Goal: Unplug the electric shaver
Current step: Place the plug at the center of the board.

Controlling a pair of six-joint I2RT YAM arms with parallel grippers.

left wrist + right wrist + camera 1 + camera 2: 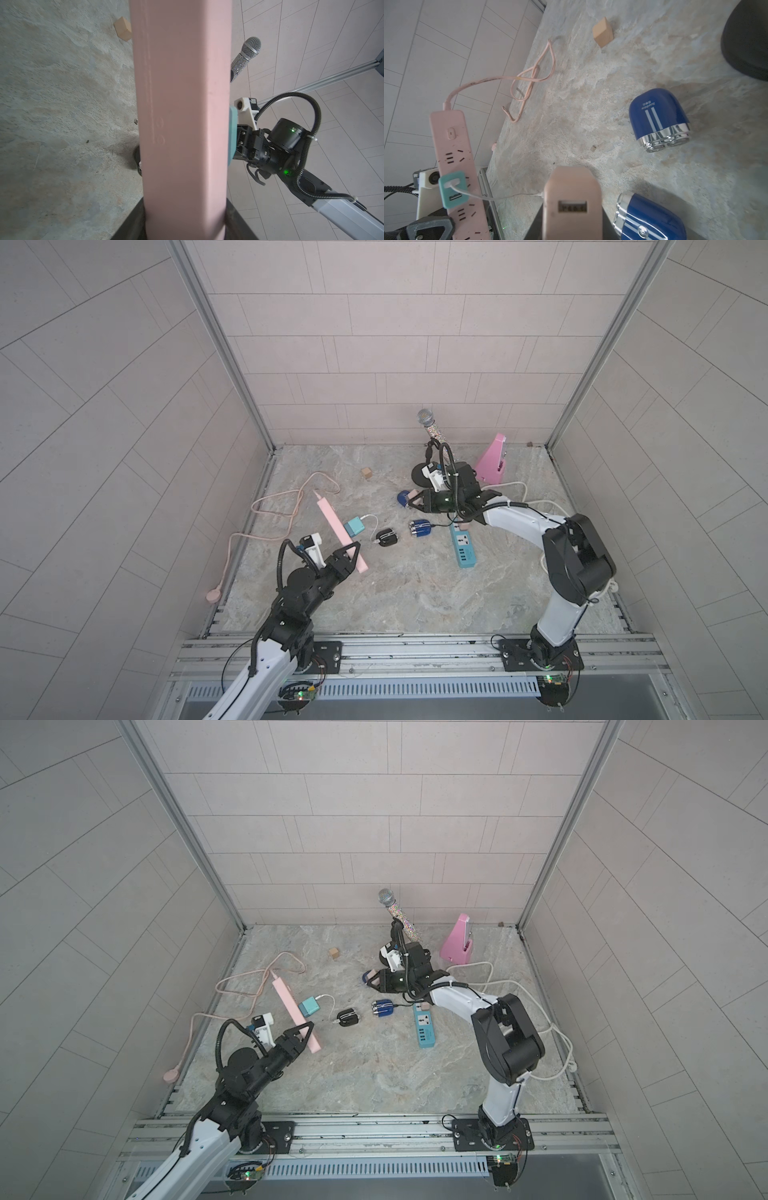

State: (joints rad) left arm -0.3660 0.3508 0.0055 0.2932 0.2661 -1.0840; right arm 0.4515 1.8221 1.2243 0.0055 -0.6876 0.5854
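**Gripper and Shaver Status**

Note that the right gripper (pixel 415 500) is closed partway on a pinkish USB adapter (pixel 572 199), raised off the table. The adapter's visible port is empty. In both top views you find one blue shaver (pixel 402 498) just beside this gripper at 9 o'clock, and a second blue shaver (pixel 419 529) at 6 o'clock. A black lead (pixel 440 525) runs from the second blue shaver toward 3 o'clock, reaching the far end of the blue power strip (pixel 464 551). You cannot tell whether it is seated there. The left gripper (pixel 352 558) is clamped across the near end of the pink power strip (pixel 328 516), jaws spread to the strip's width. That strip carries a teal adapter (pixel 354 526).
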